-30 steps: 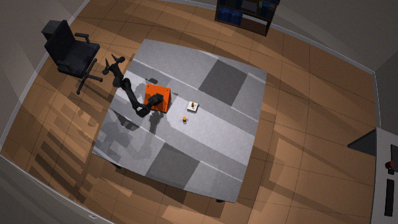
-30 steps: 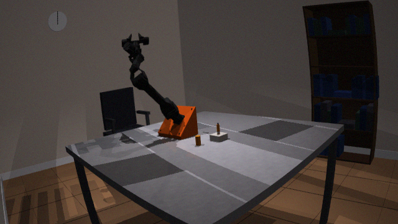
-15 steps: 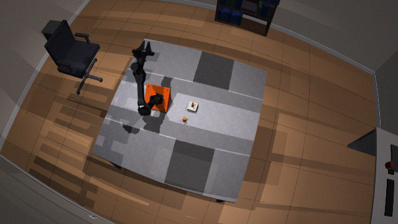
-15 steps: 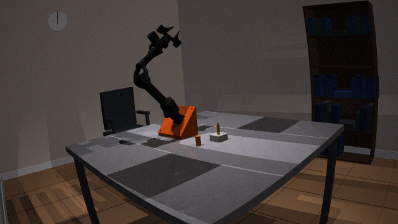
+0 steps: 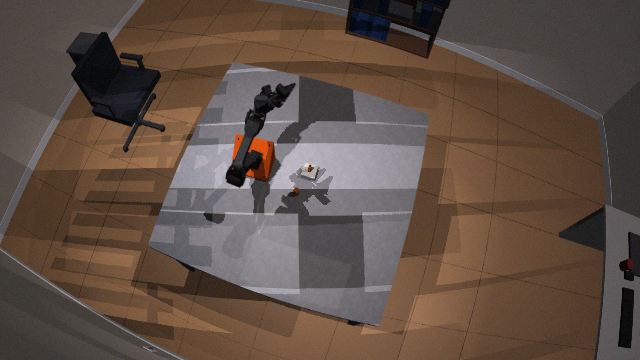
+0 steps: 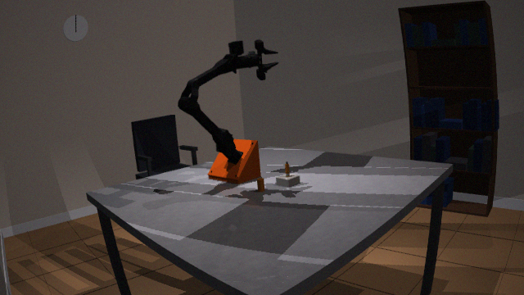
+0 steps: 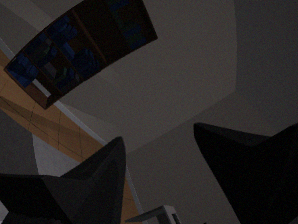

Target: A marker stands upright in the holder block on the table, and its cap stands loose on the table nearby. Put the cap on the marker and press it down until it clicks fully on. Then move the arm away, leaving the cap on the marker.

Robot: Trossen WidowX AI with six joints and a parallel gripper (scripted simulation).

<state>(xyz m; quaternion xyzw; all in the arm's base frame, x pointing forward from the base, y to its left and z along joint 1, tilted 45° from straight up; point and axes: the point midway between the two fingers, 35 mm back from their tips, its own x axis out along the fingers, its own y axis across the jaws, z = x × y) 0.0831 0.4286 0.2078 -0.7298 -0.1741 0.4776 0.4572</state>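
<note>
The orange marker point(image 5: 310, 168) point(image 6: 287, 168) stands upright, dark tip up and uncapped, in the pale holder block point(image 5: 308, 175) point(image 6: 287, 181). The orange cap point(image 5: 296, 191) point(image 6: 260, 185) stands upright on the table, a short way from the block. My gripper point(image 5: 293, 86) point(image 6: 277, 58) point(image 7: 159, 136) is open, with nothing between its fingers. It is high above the table, well away from both marker and cap, and its fingers point sideways. The wrist view shows neither the marker nor the cap.
The orange arm base point(image 5: 267, 155) point(image 6: 250, 160) stands on the grey table point(image 5: 330, 250) point(image 6: 229, 229), close to the cap and block. Beyond the table are an office chair point(image 5: 125, 90) point(image 6: 155, 143) and a bookshelf point(image 6: 450, 82) point(image 7: 100, 40). Arm shadows fall around the cap.
</note>
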